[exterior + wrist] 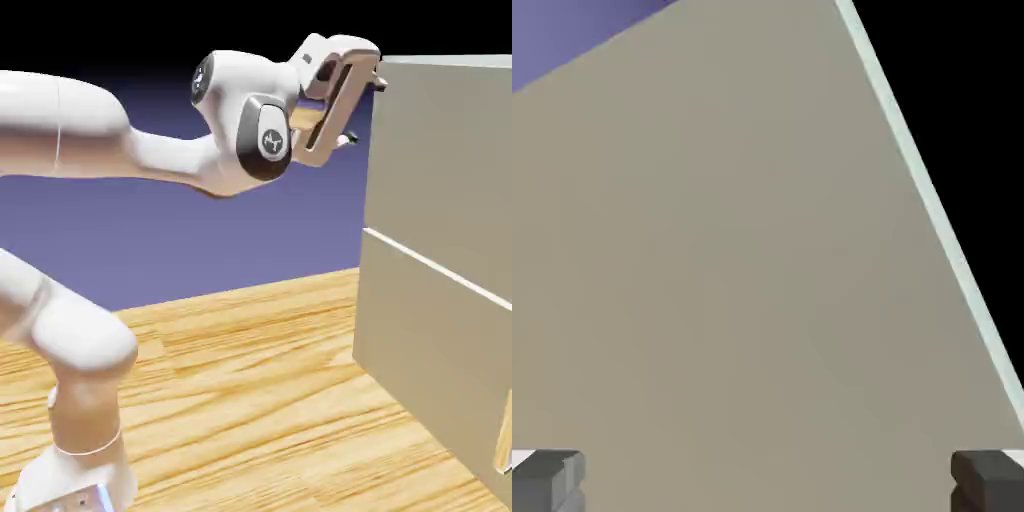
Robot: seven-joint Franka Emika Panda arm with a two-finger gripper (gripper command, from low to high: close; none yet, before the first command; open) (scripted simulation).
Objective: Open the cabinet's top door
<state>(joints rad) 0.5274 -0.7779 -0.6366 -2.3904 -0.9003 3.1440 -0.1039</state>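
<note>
We see the gripper (366, 108) high at the upper left corner of the cabinet (440, 290), which stands at the right of the scene. Its jaws are spread wide with nothing between them. The top door (450, 160) fills the hand view as a plain grey-green panel (742, 250).

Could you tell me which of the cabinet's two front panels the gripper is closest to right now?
The upper grey-green flat panel: the white arm's two-finger gripper sits at its top corner, fingers apart. The lower beige panel, below the dividing seam, lies well beneath it.
</note>
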